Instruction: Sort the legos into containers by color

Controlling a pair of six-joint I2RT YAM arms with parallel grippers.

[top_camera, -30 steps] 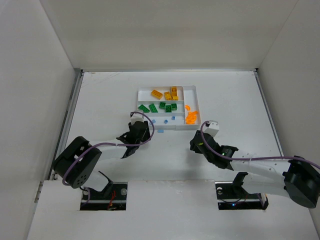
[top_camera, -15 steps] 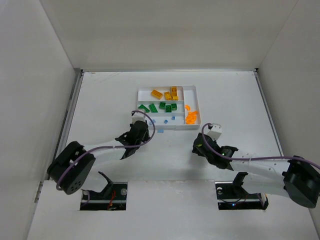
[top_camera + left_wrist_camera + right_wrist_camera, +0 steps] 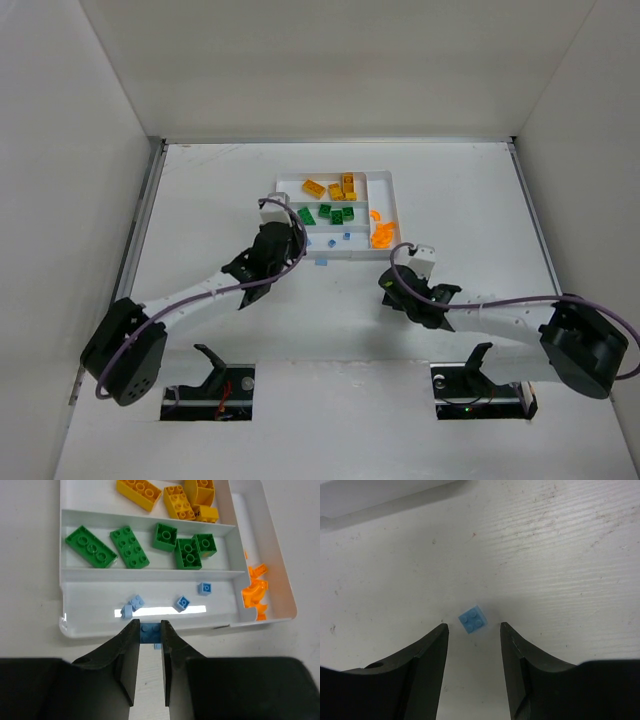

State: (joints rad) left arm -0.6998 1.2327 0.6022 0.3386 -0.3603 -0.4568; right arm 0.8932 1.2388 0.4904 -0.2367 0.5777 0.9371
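Observation:
The white tray (image 3: pixel 283 184) holds yellow legos (image 3: pixel 337 186) in the top slot, green ones (image 3: pixel 325 213) in the middle, light blue ones (image 3: pixel 182 603) in the bottom and orange ones (image 3: pixel 383 233) in the narrow right slot. My left gripper (image 3: pixel 149 630) is shut on a light blue brick (image 3: pixel 150 632), held over the tray's front rim (image 3: pixel 90 630). It shows in the top view (image 3: pixel 296 248) at the tray's near left corner. My right gripper (image 3: pixel 473 625) is open, low over the table, with a light blue brick (image 3: pixel 473 619) lying just past its fingertips. In the top view the right gripper (image 3: pixel 388 285) hides that brick.
Another small light blue piece (image 3: pixel 321 264) lies on the table just in front of the tray, below my left gripper. The tray's near wall (image 3: pixel 370 502) shows at the top left of the right wrist view. White walls enclose the table on three sides.
My left gripper has moved forward and up to the tray's front edge with the blue brick. My right gripper has shifted slightly left and stayed open.

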